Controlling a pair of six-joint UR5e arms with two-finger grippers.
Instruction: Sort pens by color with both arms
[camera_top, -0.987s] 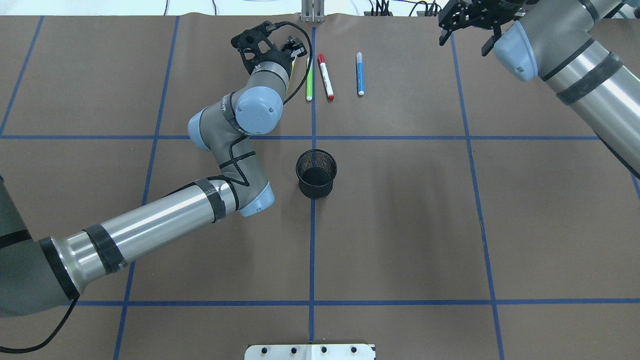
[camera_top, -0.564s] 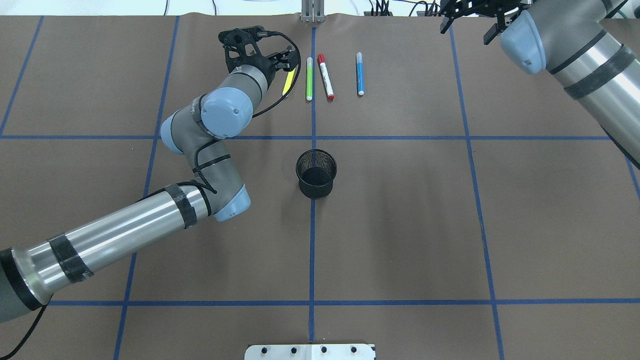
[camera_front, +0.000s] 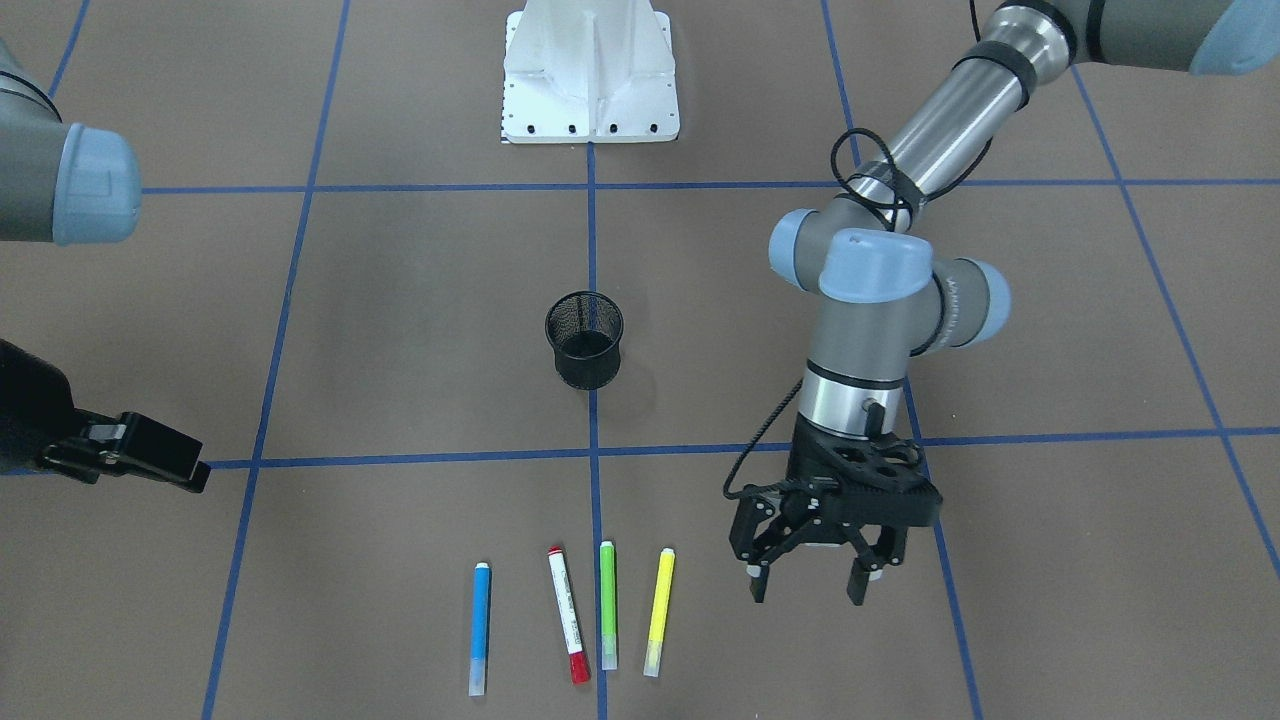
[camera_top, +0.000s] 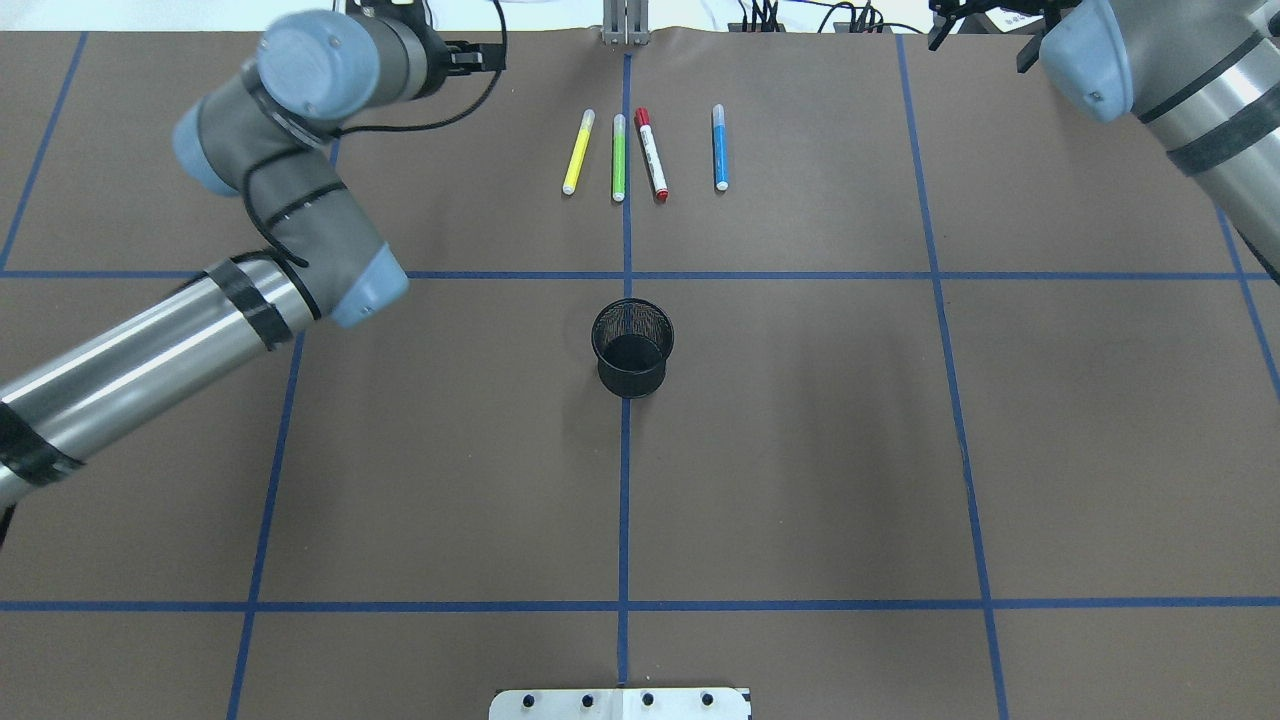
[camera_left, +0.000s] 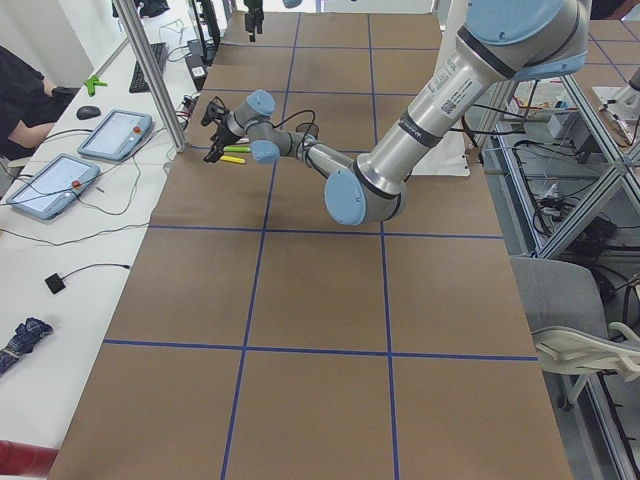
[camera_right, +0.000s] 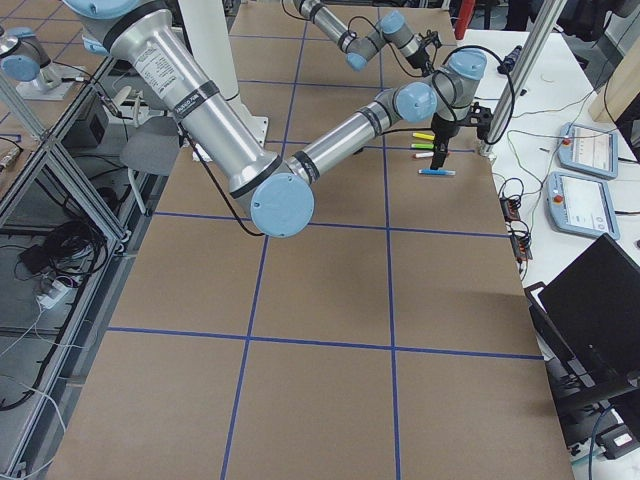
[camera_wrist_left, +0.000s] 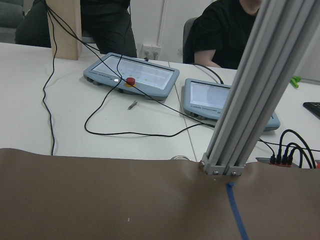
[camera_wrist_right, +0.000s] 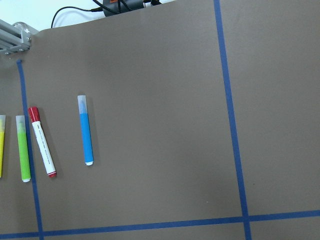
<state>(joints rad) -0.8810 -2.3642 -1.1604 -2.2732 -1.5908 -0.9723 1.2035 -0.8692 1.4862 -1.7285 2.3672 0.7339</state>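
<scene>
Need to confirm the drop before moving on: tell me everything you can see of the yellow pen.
The yellow pen is a slim, plastic-looking marker: bright yellow barrel, pale translucent cap at its far end, white tip toward the robot. It lies flat on the brown table cover, slightly slanted, outermost in the row, beside the green pen but apart from it. Nothing else touches it; the open left gripper hangs off to its side.

Brown table cover (camera_top: 800, 450), blue tape grid (camera_top: 625, 500). Past far edge: white desk (camera_wrist_left: 75, 115), grey console with red button (camera_wrist_left: 132, 77), second console (camera_wrist_left: 225, 102), loose black cables (camera_wrist_left: 115, 131), aluminium post (camera_wrist_left: 250, 100). Seated person in black (camera_wrist_left: 225, 30) behind, white wall (camera_wrist_left: 160, 20). Grey chair (camera_left: 565, 320) beside metal frame (camera_left: 560, 170)
</scene>
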